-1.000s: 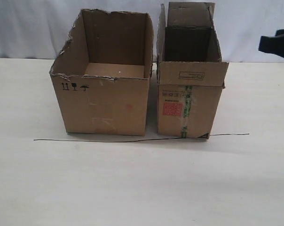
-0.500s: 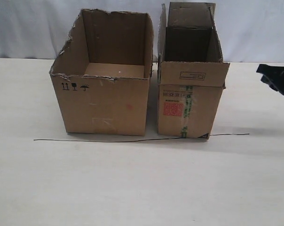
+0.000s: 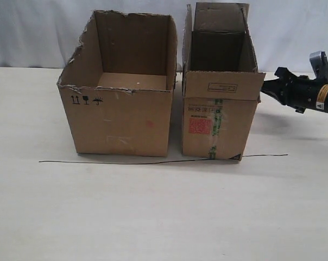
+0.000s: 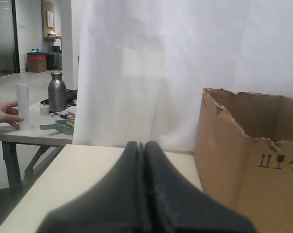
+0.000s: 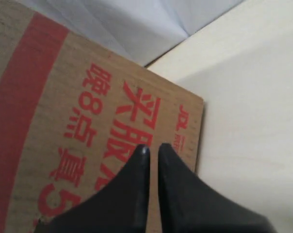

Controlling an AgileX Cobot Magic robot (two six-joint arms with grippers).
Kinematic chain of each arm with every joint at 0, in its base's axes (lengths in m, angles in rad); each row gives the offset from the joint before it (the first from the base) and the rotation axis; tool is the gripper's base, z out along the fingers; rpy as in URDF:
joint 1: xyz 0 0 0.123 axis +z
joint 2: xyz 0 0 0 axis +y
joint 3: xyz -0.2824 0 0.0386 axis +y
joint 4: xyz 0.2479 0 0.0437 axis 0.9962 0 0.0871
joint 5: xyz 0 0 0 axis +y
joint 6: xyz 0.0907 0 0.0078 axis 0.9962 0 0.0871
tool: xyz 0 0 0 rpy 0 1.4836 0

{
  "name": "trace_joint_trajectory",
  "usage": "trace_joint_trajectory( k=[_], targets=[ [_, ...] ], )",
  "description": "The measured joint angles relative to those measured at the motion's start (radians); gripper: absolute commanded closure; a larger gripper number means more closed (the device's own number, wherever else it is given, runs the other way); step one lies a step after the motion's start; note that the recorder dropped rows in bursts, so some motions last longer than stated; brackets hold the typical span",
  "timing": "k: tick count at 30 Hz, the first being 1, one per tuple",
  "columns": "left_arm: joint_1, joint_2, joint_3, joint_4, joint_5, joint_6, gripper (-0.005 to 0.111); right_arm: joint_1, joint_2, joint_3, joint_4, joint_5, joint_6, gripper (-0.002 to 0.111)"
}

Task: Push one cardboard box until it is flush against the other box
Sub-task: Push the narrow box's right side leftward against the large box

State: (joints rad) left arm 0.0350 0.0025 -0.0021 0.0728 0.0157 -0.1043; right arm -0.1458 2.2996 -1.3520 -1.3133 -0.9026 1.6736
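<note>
The narrow cardboard box (image 3: pixel 218 119), with its red square print and green-striped tape, stands on the right. The wider other box (image 3: pixel 120 119) with the torn rim stands to its left, and a slim gap shows between them. My right gripper (image 3: pixel 266 87) reaches in from the right, its tip at the narrow box's upper right side. In the right wrist view its jaws (image 5: pixel 151 148) are nearly together and hold nothing, right in front of that box's red-printed side (image 5: pixel 64 121). My left gripper (image 4: pixel 141 144) is shut and empty, out of the exterior view, with the torn-rim box (image 4: pixel 243 160) beside it.
A thin black wire (image 3: pixel 126 161) lies on the pale table (image 3: pixel 164 217) along the boxes' front edges. A white curtain (image 3: pixel 294 27) hangs behind. In the left wrist view, a side table carries a metal bottle (image 4: pixel 56 92) and a person's hand (image 4: pixel 3 114).
My right arm has come down from the upper right edge and stretched left, until its tip is at the narrow box's right side. Neither box has moved.
</note>
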Motion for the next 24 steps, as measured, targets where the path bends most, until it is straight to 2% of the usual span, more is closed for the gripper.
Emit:
trace_joint_trajectory(
  k=[14, 24],
  targets=[
    [0.000, 0.000, 0.000, 0.000, 0.000, 0.000, 0.107, 0.123, 0.009, -0.002, -0.002, 0.030, 0.006, 0.103],
    [0.000, 0.000, 0.000, 0.000, 0.000, 0.000, 0.107, 0.158, 0.009, -0.002, 0.050, 0.044, 0.017, 0.103]
  ],
)
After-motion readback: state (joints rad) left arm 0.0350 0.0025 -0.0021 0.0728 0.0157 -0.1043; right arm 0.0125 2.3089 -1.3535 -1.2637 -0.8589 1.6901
